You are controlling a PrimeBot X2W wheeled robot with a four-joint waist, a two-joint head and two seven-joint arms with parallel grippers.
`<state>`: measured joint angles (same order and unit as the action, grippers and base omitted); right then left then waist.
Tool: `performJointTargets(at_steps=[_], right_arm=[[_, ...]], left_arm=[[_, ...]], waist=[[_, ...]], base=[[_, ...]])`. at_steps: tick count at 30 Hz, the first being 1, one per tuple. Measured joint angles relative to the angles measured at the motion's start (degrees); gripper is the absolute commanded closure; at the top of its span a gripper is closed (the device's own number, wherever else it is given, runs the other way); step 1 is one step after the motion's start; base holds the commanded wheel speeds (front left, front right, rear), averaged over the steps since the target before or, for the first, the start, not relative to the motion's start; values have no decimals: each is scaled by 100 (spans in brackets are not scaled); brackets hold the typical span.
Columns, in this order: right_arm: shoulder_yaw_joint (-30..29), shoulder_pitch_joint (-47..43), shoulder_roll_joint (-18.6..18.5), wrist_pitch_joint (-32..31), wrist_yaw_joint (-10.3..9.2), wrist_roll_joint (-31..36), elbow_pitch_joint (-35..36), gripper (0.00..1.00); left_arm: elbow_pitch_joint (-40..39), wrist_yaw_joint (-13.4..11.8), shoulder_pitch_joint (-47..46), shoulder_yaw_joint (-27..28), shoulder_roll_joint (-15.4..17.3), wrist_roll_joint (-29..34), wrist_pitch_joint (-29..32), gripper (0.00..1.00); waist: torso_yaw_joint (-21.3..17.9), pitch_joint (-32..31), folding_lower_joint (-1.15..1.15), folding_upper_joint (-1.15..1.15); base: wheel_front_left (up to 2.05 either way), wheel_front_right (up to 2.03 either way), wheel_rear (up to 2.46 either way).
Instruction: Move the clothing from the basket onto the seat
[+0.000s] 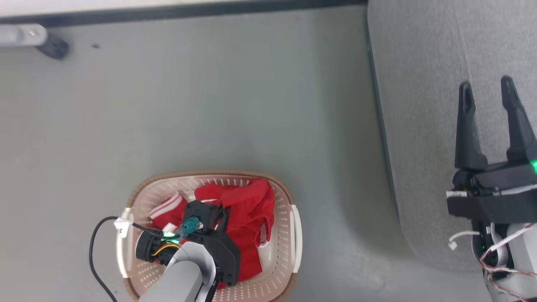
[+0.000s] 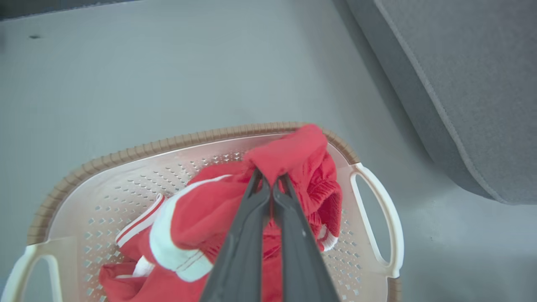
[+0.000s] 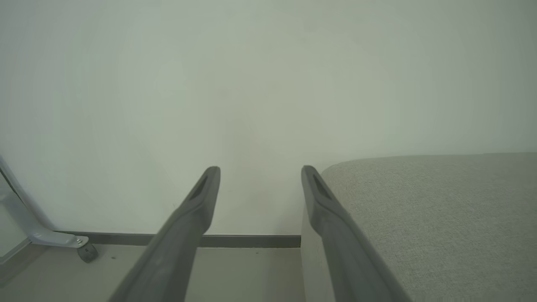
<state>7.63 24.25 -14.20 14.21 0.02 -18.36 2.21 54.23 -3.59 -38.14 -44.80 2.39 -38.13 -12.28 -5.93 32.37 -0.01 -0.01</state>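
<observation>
Left wrist view: left gripper [image 2: 270, 182] fingers closed, pinching red clothing [image 2: 201, 209] at their tips, inside one basket [image 2: 126, 153]. Head view: wrist hides that pinch; right gripper [image 1: 486, 84] fingers spread, empty, by one seat [image 1: 419, 126].

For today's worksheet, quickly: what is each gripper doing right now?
Left gripper: shut on the clothing in the basket.
Right gripper: open, empty.
</observation>
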Motion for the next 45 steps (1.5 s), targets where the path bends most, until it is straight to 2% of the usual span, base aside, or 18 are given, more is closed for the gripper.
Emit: performJointTargets(at_steps=[11, 19, 27, 40, 45], right_arm=[[-42, -593, 29, 0, 0, -188, -502, 0], [102, -960, 157, 0, 42, -263, -882, 0], [168, -1262, 204, 1, 67, -281, -1040, 0], [145, -1869, 190, 1, 65, -286, -944, 0], [104, -2121, 187, 0, 42, -288, -802, 0]], left_arm=[[-246, -46, 228, 337, -3, -104, -164, 100], [-719, -103, 468, 536, 233, -68, -200, 100], [-1513, -213, 930, 895, 463, 3, -200, 100], [-2814, -344, 2004, 1533, 1026, 344, -201, 100], [-3299, -352, 2413, 1777, 1090, 464, -201, 100]], waist=[[395, -800, 0, 0], [560, -1413, 0, 0], [610, -2028, 0, -1], [658, -2790, 0, 0], [689, -2982, 0, 0]], base=[[0, 0, 0], [0, 0, 0], [0, 0, 0], [0, 0, 0], [0, 0, 0]])
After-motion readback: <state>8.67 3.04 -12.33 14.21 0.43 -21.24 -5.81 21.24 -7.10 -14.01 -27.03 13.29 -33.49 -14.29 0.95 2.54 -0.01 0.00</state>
